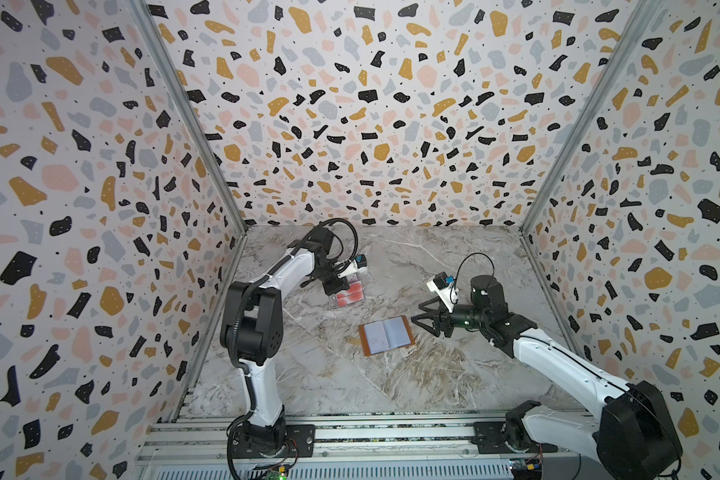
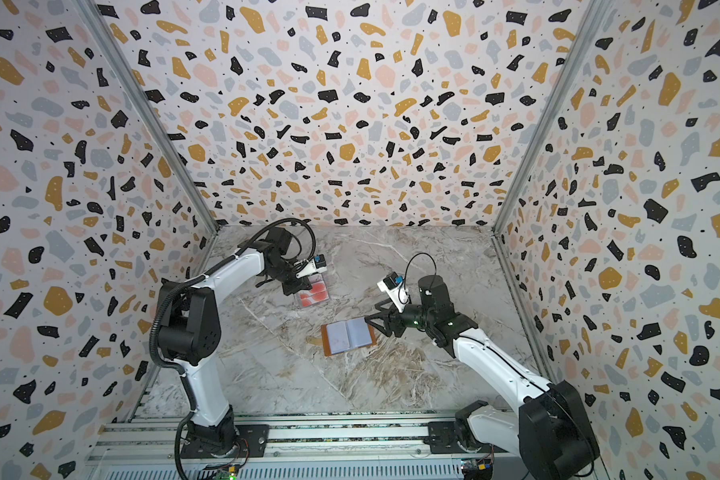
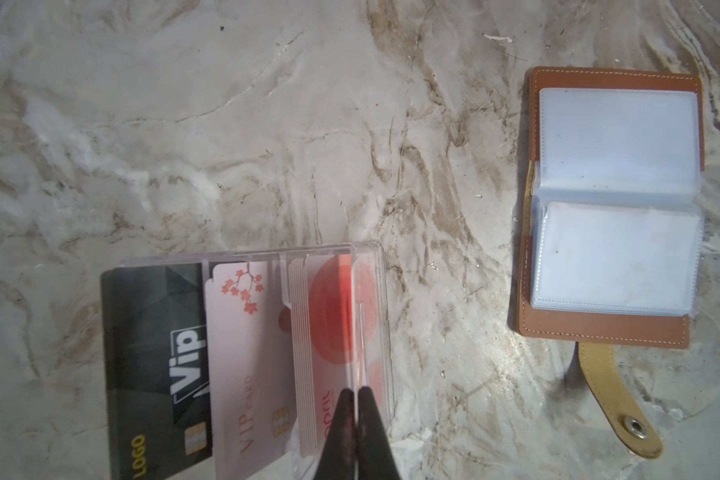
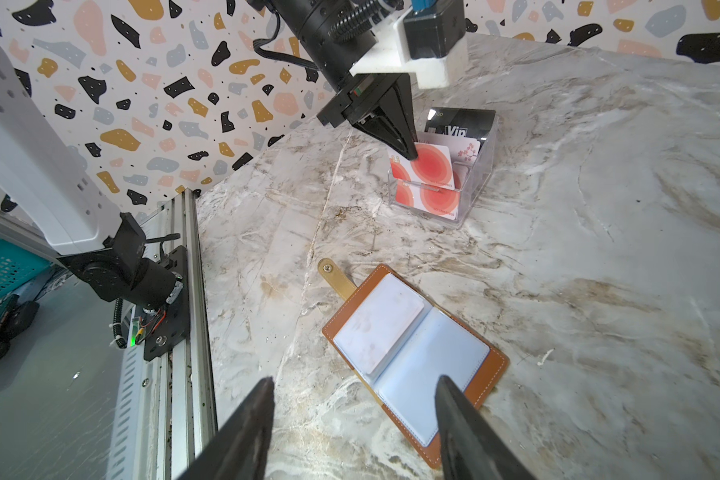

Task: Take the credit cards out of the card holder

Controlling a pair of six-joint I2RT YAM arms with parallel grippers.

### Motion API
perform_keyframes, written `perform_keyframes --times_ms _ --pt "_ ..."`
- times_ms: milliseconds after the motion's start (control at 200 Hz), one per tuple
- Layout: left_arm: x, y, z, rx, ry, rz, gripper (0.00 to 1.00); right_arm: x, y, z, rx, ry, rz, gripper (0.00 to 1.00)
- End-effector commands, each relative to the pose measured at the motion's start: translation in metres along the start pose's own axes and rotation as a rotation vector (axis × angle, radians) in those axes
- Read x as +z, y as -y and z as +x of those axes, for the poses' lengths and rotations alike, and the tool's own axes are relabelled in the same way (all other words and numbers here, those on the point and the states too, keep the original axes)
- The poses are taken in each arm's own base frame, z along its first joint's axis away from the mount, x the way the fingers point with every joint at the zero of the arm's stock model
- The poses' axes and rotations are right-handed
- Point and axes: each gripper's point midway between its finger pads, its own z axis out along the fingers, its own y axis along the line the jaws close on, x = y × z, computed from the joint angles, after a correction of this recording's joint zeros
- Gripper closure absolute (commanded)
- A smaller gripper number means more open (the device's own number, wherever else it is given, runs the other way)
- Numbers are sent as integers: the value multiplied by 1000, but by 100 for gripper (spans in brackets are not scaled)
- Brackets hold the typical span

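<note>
The card holder (image 1: 386,335) lies open and flat mid-table, straight ahead of my right gripper (image 1: 415,312), whose fingers stand spread just off its edge (strap pointing away). My left gripper (image 4: 412,156) is farther off, clamped on a red-circled card (image 4: 431,166) at the clear case (image 4: 474,195).

a clear plastic case (image 4: 482,183) stands on the marble tabletop (image 4: 599,282).

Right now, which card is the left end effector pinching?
The white card with red circles, raised at the front of the clear case. The left end effector is shut on its edge; the dark Vip card and blossom card stand behind, untouched.
</note>
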Motion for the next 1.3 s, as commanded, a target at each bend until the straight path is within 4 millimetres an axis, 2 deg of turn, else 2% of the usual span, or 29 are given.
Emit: perform_keyframes --times_ms 0,676,916,1296 --pt "-18 -12 -8 26 26 -58 100 -1 0 -4 -4 14 -2 38" --pt "-36 -17 -20 28 65 -101 100 -2 2 -3 2 13 1 38" --pt "-20 -19 -5 2 8 -85 100 -2 3 -3 1 14 3 38" --pt "-8 -19 -1 -18 4 -59 100 -2 3 -2 1 13 5 38"
